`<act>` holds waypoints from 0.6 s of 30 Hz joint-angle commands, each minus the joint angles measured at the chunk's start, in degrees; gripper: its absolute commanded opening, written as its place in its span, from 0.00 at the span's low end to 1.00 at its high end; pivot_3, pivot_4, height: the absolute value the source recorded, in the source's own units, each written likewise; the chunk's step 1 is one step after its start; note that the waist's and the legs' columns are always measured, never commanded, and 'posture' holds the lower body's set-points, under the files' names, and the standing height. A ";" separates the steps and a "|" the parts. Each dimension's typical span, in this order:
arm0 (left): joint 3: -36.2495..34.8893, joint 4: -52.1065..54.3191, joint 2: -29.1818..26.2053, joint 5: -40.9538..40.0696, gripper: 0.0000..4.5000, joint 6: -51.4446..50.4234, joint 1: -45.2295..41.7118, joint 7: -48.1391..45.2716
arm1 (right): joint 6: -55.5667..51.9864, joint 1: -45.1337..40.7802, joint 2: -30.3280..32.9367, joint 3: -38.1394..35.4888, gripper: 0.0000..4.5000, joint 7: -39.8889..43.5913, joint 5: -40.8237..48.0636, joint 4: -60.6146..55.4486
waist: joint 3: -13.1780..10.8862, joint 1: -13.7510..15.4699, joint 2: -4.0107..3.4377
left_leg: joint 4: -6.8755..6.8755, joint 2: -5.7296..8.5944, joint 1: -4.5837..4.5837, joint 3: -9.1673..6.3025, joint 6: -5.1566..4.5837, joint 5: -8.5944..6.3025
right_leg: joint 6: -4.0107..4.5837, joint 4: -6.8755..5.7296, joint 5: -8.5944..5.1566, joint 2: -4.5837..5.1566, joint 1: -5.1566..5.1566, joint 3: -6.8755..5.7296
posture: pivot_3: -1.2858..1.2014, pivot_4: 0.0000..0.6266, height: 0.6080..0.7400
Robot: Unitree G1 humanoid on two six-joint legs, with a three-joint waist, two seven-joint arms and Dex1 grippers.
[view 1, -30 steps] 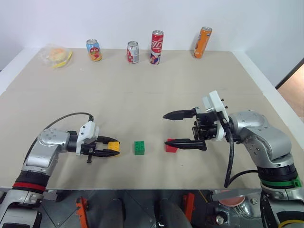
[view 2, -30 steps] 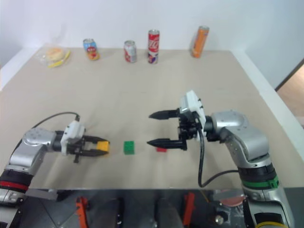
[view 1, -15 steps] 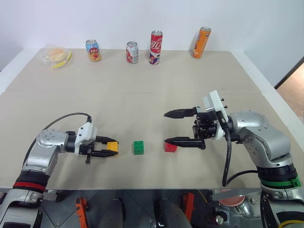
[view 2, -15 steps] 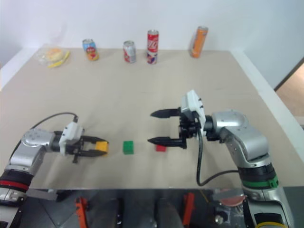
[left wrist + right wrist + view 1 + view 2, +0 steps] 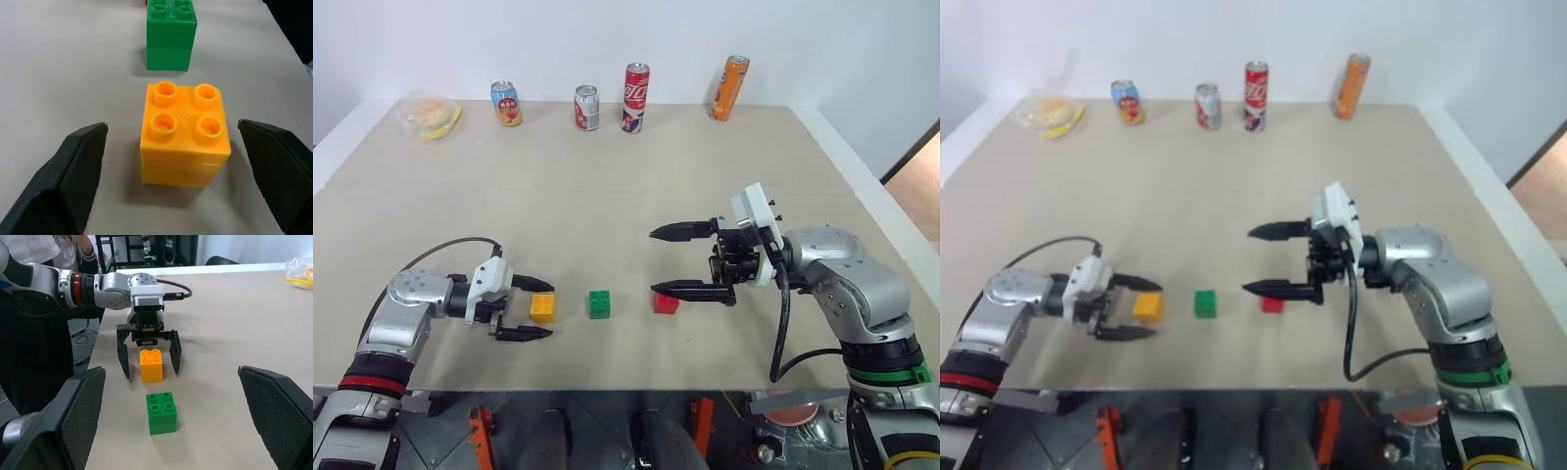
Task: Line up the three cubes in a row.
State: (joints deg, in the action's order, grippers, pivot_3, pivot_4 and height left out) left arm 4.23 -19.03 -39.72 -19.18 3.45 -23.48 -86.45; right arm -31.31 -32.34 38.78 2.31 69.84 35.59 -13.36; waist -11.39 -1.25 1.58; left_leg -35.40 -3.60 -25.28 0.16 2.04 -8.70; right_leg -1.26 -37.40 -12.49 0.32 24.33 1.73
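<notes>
Right wrist view: person (image 5: 73, 247) behind table (image 5: 220, 308)

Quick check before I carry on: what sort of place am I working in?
Probably a robotics lab or test bench: a bare beige tabletop with staged drink cans along its far edge, and black metal equipment racks behind a standing person.

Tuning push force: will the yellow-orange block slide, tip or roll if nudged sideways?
The yellow-orange block probably slides rather than rolls: flat faces, sitting square on the table. It looks like hollow moulded plastic, so likely light and stiff. About as tall as wide, so a high push might tip it; keep contact low.
</notes>
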 commanded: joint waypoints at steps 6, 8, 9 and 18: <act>-9.11 15.37 -1.97 -13.47 1.00 -23.29 -5.38 10.44 | -3.26 -1.80 -0.14 -4.72 1.00 -0.95 6.05 0.17 | 0.00 -0.02 0.00 | -0.04 0.00 -0.04 -0.04 0.00 0.00 | -0.05 -0.02 0.02 -0.02 0.00 0.00 | 0.52 0.24 1.00; -13.50 19.44 -0.46 -18.15 1.00 -31.40 -6.42 19.93 | -5.04 -0.89 -0.68 -7.20 1.00 -3.67 8.64 -0.42 | 0.00 -0.02 0.00 | -0.05 0.00 -0.04 -0.04 0.00 0.00 | -0.18 -0.03 0.10 -0.03 -0.01 0.01 | 0.52 0.24 1.00; -15.91 22.16 1.73 -17.71 1.00 -33.44 -6.08 28.30 | -5.28 -0.02 -1.82 -8.99 1.00 -6.75 9.33 -0.66 | 0.00 -0.02 0.01 | -0.06 0.00 -0.03 -0.04 0.00 0.00 | -0.29 -0.03 0.16 -0.03 -0.02 0.01 | 0.52 0.24 1.00; -23.70 40.36 27.38 -1.51 1.00 -31.64 6.22 80.89 | 5.53 8.97 -18.06 -12.65 1.00 -39.38 -5.81 0.39 | 0.10 -0.05 0.07 | -0.12 0.03 0.12 0.01 0.05 0.00 | -0.52 -0.19 0.22 -0.11 -0.12 0.34 | 0.52 0.24 1.00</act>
State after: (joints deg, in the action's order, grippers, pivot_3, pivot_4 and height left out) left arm -17.64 16.58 -13.93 -25.93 -31.21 -18.37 -14.59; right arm -30.07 -24.41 22.75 -9.26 37.41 34.35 -12.83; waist -11.29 -1.29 1.65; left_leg -35.53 -3.56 -25.16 0.18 2.11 -8.68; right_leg -1.80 -37.61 -12.23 0.18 24.25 2.12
